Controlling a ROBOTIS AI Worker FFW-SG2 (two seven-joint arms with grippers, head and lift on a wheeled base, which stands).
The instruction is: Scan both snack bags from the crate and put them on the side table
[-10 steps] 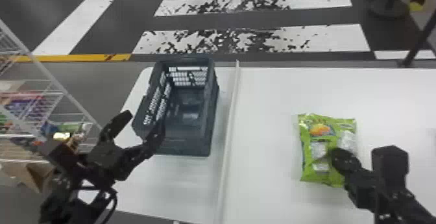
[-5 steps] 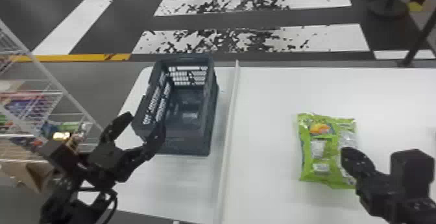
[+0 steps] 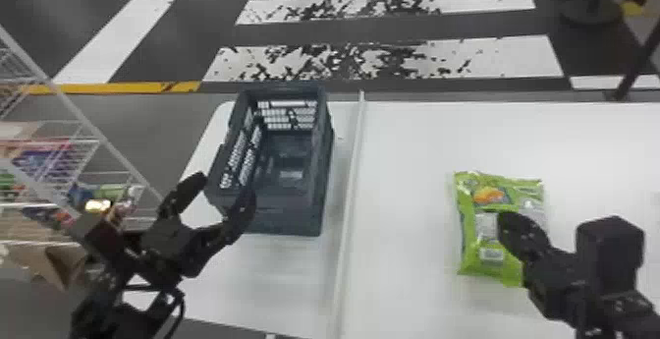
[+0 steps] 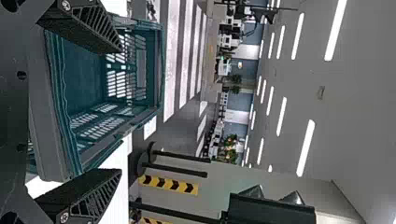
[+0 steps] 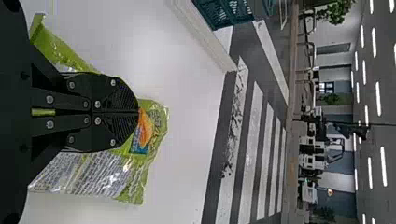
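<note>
In the head view, my left gripper (image 3: 223, 185) stands open at the near-left corner of the dark crate (image 3: 289, 215). The left wrist view has the gripper (image 4: 120, 111) with its fingers apart and the crate (image 4: 84, 79) just past them. One green snack bag (image 3: 483, 195) lies flat on the white table, right of the raised strip. My right gripper (image 3: 506, 220) is over its right part, hiding some of it. From the right wrist, the gripper (image 5: 138, 112) is shut with its fingers together, above the bag (image 5: 156, 112); whether it touches the bag I cannot tell.
A raised pale strip (image 3: 349, 185) runs across the white table (image 3: 407, 166) between crate and bag. A white wire rack (image 3: 93, 141) with colourful goods stands at the far left. Posts with dark bases (image 3: 589, 11) stand on the floor behind, at the right.
My right gripper first shifted right, off more of the bag, then came back left over it. Left arm, crate and bag have stayed where they were.
</note>
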